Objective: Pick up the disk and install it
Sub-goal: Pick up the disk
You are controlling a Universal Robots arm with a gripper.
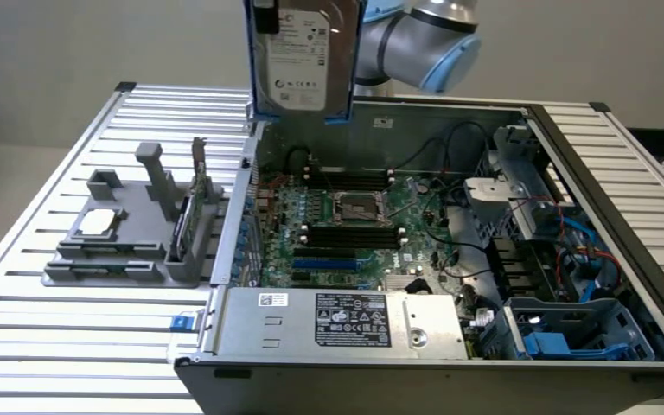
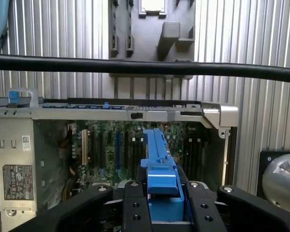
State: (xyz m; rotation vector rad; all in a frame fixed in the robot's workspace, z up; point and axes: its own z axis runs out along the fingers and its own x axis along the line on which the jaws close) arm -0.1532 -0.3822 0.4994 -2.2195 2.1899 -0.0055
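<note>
The disk (image 1: 303,56) is being held upright above the far corner of the open computer case (image 1: 615,186), on the exterior view's left and well above the motherboard (image 1: 355,216). Its blue frame (image 2: 159,159) is being pinched between the jaws of the gripper (image 2: 166,205). The grip is judged best when the disk is being carried squarely, without tilting, so that the case wall is not being struck.

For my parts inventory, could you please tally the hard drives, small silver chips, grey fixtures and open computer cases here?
Hard drives: 1, the disk, raised and clamped in the gripper
Small silver chips: 1
Grey fixtures: 1
Open computer cases: 1
Total: 4
</note>
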